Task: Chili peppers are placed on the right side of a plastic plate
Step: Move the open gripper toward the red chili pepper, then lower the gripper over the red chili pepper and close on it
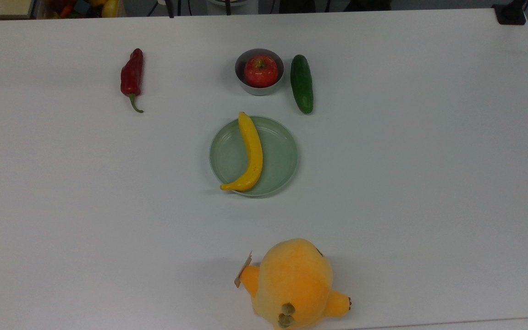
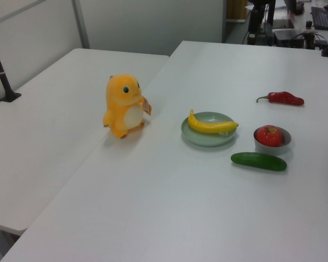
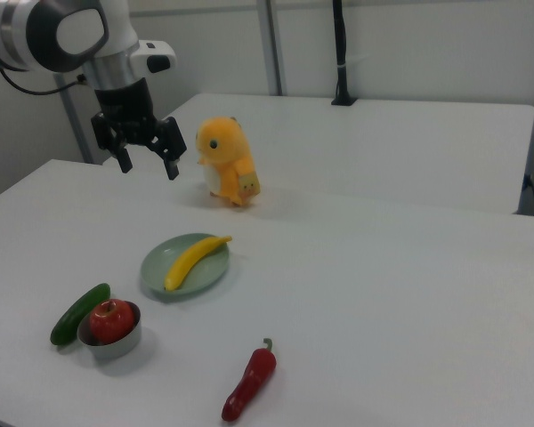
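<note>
Gripper hangs in the air with its fingers spread and nothing between them, high above the white counter. The chili pepper lies flat on the counter, well apart from the pale green plastic plate, toward the top view's upper left. A banana rests across the plate. Beyond the plate, a red apple sits in a small grey bowl, with a cucumber just beside it.

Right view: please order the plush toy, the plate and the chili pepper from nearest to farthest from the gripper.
From the gripper, open, raised at upper left in the right view:
1. Plush toy, just to its right.
2. Plate, below it, holding the banana.
3. Chili pepper, near the bottom edge.
</note>
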Available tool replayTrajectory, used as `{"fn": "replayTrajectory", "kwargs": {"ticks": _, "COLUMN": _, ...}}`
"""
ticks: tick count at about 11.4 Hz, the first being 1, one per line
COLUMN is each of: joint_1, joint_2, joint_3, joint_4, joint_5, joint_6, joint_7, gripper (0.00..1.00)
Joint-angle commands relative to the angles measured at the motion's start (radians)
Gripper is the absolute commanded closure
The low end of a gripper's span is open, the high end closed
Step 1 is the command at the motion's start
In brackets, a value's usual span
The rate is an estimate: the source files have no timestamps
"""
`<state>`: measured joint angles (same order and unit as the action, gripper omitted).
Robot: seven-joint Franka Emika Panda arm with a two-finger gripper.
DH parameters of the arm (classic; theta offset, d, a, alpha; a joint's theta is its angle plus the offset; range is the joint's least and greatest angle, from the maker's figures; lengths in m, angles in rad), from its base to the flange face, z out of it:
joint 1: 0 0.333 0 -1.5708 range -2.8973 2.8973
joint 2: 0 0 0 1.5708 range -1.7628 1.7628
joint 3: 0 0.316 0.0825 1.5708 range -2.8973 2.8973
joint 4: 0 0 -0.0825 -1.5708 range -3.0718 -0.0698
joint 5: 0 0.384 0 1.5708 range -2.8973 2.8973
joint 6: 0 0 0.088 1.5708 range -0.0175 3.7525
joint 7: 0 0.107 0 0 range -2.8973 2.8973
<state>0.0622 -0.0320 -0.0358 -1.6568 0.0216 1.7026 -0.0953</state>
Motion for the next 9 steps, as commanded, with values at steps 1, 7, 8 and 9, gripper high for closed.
{"fn": "replayTrajectory", "kwargs": {"ticks": 1, "joint_1": -0.019, "joint_2": -0.008, "joint_3": -0.057, "joint_4": -0.011, "joint_5": 0.003, "joint_6": 0.022, "joint_7": -0.089, "gripper": 0.0}}
{"fn": "replayTrajectory", "kwargs": {"ticks": 7, "joint_1": -0.044, "joint_2": 0.012, "joint_3": -0.167, "joint_4": -0.064, "joint_5": 0.004, "joint_6": 0.023, "joint_7": -0.222, "gripper": 0.0}}
{"fn": "replayTrajectory", "kwargs": {"ticks": 8, "joint_1": -0.044, "joint_2": 0.015, "joint_3": -0.179, "joint_4": -0.087, "joint_5": 0.003, "joint_6": 0.023, "joint_7": -0.254, "gripper": 0.0}}
{"fn": "replayTrajectory", "kwargs": {"ticks": 9, "joint_1": -0.045, "joint_2": 0.023, "joint_3": -0.19, "joint_4": -0.11, "joint_5": 0.0, "joint_6": 0.026, "joint_7": -0.283, "gripper": 0.0}}
